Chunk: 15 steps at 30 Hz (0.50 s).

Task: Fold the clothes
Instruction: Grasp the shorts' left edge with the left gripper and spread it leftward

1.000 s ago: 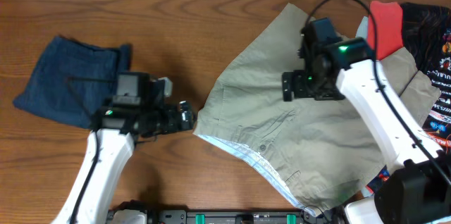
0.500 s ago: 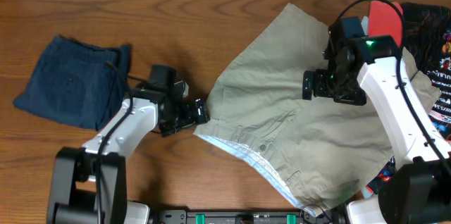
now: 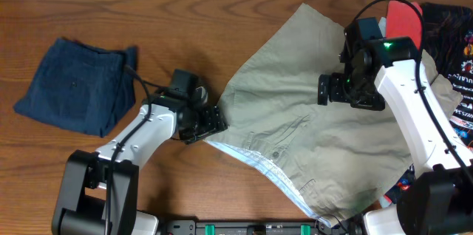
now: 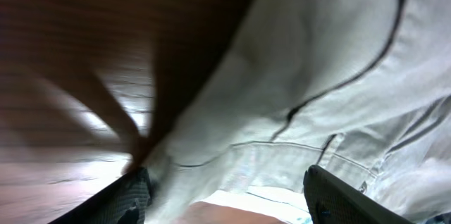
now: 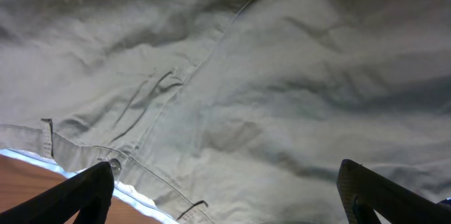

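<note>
The pale khaki-grey shorts (image 3: 310,139) lie spread on the right half of the table, their light-blue waistband lining (image 3: 259,165) showing along the front edge. My left gripper (image 3: 216,121) sits at the shorts' left waistband corner. In the left wrist view its jaws (image 4: 225,185) stand apart with the corner's cloth (image 4: 232,160) between them, not pinched. My right gripper (image 3: 329,87) hovers open over the upper middle of the shorts. Its fingers (image 5: 84,196) straddle bare khaki fabric (image 5: 268,90) without holding it.
Folded navy shorts (image 3: 74,83) lie at the far left of the wooden table (image 3: 185,13). A red piece (image 3: 403,21), a light-blue piece (image 3: 380,28) and a black printed piece (image 3: 454,39) are heaped at the back right, partly under the khaki shorts.
My left gripper has slid right to the khaki shorts' waistband corner and its jaws have narrowed. The right gripper shifted right over the shorts, then stayed still.
</note>
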Tool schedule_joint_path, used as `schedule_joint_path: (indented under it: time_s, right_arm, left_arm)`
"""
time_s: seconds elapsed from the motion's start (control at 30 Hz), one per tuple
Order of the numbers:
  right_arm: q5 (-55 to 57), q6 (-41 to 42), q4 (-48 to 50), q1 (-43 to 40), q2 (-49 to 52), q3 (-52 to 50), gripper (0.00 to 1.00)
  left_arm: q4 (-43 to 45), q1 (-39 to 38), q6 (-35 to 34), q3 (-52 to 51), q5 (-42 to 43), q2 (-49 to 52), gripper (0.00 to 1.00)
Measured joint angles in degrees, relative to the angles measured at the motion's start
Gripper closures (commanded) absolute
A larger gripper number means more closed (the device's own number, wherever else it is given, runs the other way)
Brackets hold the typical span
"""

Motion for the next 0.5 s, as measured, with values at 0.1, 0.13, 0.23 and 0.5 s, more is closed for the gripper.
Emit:
schedule_joint_path:
  time_s: [0.1, 0.13, 0.23, 0.5]
  right_arm:
    - [0.1, 0.0, -0.4, 0.0, 0.0, 0.0, 0.01]
    - [0.1, 0.0, -0.5, 0.0, 0.0, 0.0, 0.01]
    - [0.1, 0.0, -0.9, 0.0, 0.0, 0.0, 0.01]
    - [0.2, 0.0, -1.9, 0.0, 0.0, 0.0, 0.01]
  left_arm:
    - [0.6, -0.8, -0.9, 0.0, 0.0, 0.0, 0.29]
    - [0.7, -0.8, -1.1, 0.0, 0.0, 0.0, 0.28]
    - [0.7, -0.8, -1.3, 0.0, 0.0, 0.0, 0.28]
    - [0.8, -0.8, -1.3, 0.0, -0.8, 0.8, 0.28]
